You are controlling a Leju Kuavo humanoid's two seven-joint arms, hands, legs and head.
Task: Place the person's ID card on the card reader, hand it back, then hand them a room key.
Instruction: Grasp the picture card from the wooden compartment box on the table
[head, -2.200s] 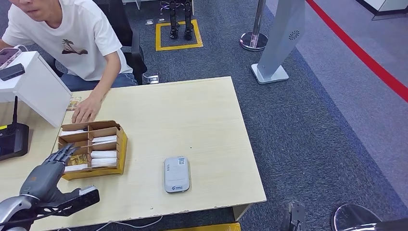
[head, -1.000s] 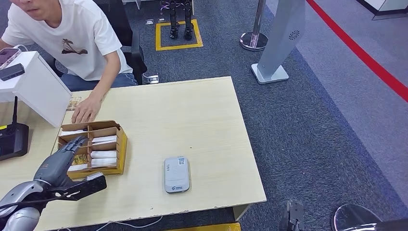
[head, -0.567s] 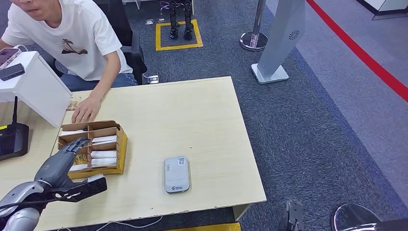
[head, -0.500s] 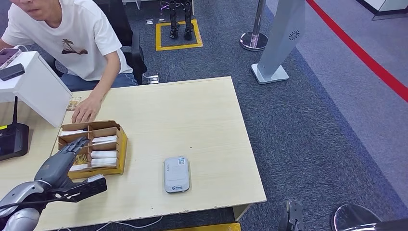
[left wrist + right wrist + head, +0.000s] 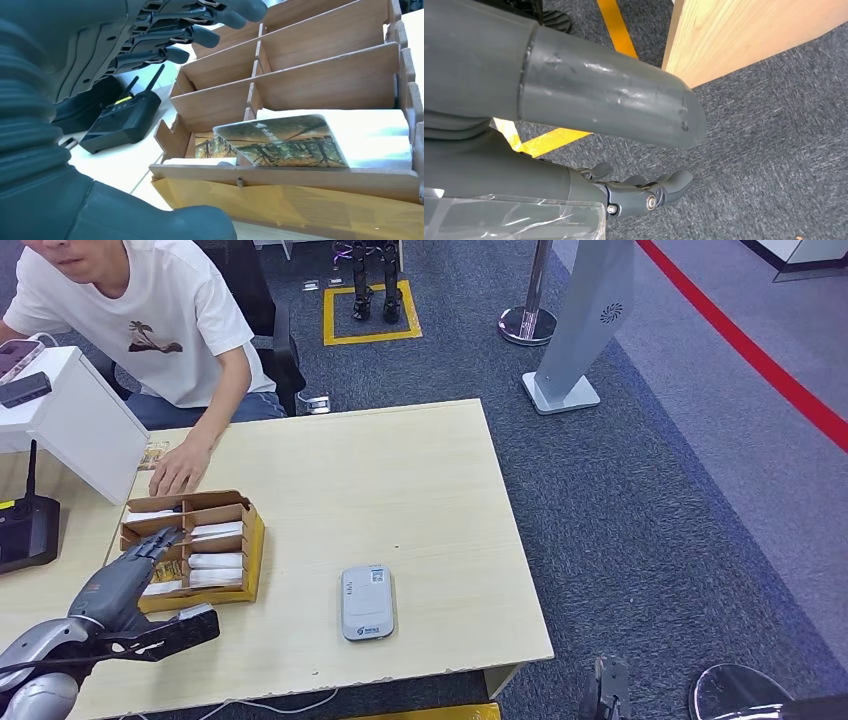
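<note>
Dark fingers (image 5: 200,35) of the left hand (image 5: 125,575) spread apart and stretched out over the near-left corner of the brown slotted wooden card tray (image 5: 252,540), holding nothing; thick grey thumb (image 5: 165,225) low beside the tray's front wall, apart from the fingers. Inside the tray, just under the hand, a forest-printed room key card (image 5: 282,142) lying tilted across white cards (image 5: 215,562) stacked in the compartments. Beyond the tray, on the far-left part of the pale wooden tabletop (image 5: 400,480), a person's hand (image 5: 178,472) pressed flat close behind the tray's back wall, next to a small printed card (image 5: 153,454) partly covered by it; cannot tell whether that is the ID card. Person in a white T-shirt (image 5: 150,320) seated behind the tabletop. To the right of the tray, well apart from it, a light grey rounded rectangular card reader (image 5: 366,601) lying flat near the front edge. At the left edge, a black handheld radio with antenna (image 5: 28,525) beside a white box (image 5: 75,420). Right hand (image 5: 644,192) hanging low beside the tabletop corner over grey carpet (image 5: 774,165), fingers curled inward around nothing.
</note>
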